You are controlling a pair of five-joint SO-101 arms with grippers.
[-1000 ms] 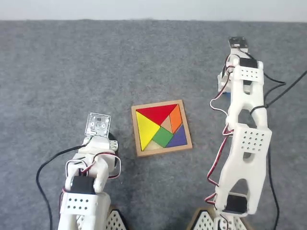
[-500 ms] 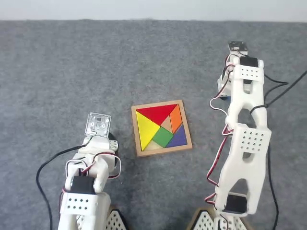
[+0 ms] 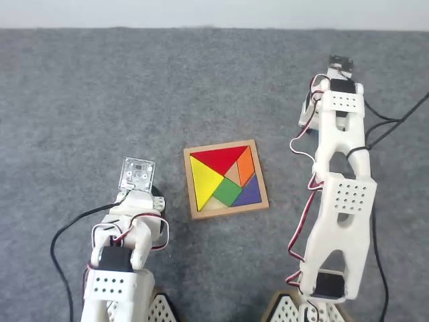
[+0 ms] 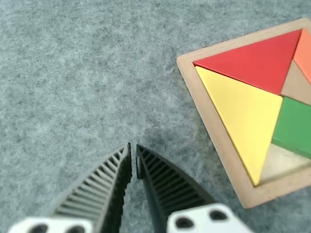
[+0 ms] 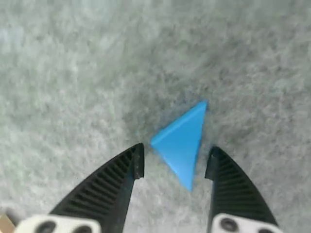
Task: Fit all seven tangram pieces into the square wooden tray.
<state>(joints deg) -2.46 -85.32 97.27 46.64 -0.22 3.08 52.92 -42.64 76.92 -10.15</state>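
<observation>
The square wooden tray (image 3: 221, 145) lies mid-table holding red (image 3: 218, 159), yellow (image 3: 203, 178), orange (image 3: 247, 164), green (image 3: 228, 192), dark blue (image 3: 249, 194) and tan (image 3: 232, 173) pieces. One triangular slot (image 3: 209, 203) at its near left corner shows bare wood. A light blue triangle (image 5: 181, 143) lies flat on the grey mat, and my right gripper (image 5: 176, 154) stands open with a finger on each side of it, apart from it. My left gripper (image 4: 132, 148) is shut on nothing, over the mat beside the tray (image 4: 214, 141).
Grey carpet-like mat covers the whole table. The right arm (image 3: 338, 100) stretches far back at the right, the left arm (image 3: 131, 221) sits near the front left. Cables trail beside both arms.
The right arm's wrist has shifted slightly farther back and to the right in the high view. The left arm and the tray have not moved.
</observation>
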